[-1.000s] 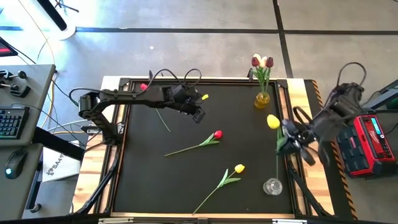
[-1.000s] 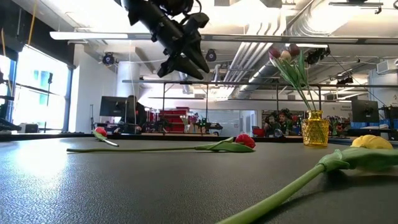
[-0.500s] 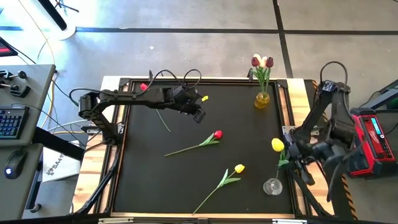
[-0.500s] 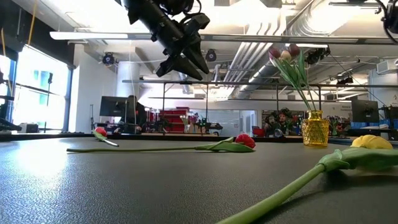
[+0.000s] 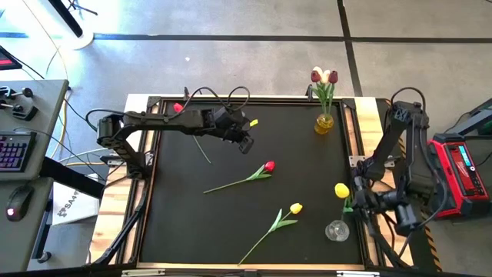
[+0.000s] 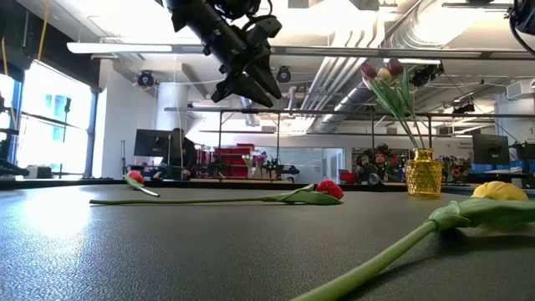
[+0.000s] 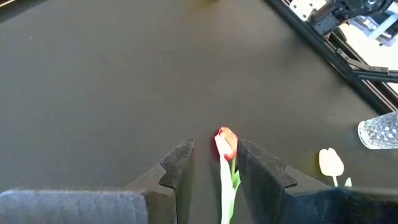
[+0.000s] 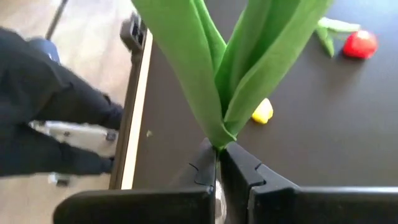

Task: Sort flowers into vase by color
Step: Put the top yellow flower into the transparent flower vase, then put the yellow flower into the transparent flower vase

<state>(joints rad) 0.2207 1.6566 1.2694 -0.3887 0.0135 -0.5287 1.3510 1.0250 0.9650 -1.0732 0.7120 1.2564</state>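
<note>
My right gripper (image 5: 354,202) is shut on a yellow tulip (image 5: 341,190) near the table's right edge, just beyond a clear glass vase (image 5: 336,230). A yellow glass vase (image 5: 324,123) at the far right holds a dark red and a cream tulip (image 5: 324,77). A red tulip (image 5: 268,166) and another yellow tulip (image 5: 296,208) lie flat on the black mat. A third stem with a small red head (image 5: 177,108) lies at the far left. My left gripper (image 5: 244,142) hangs open above the mat, and its wrist view shows the red tulip (image 7: 226,143) far below its fingers. My right gripper pinches the yellow tulip's green stem where the leaves branch off (image 8: 217,138) between its two fingers (image 8: 239,163). The leaves and head reach out beyond the fingertips. The tulip is lifted clear of the mat. Whether its lower stem reaches the clear vase, I cannot tell.
A raised metal and wood frame (image 5: 366,154) borders the black mat. A red and black case (image 5: 460,173) stands beside the right arm off the table. A desk with a keyboard (image 5: 11,150) is at the left. Bare mat lies in the near left part.
My right gripper has carried the yellow tulip toward the table's near edge and downward, closing on the clear vase, and has turned as it went. It has stayed shut on the stem. The flowers on the mat have not moved.
</note>
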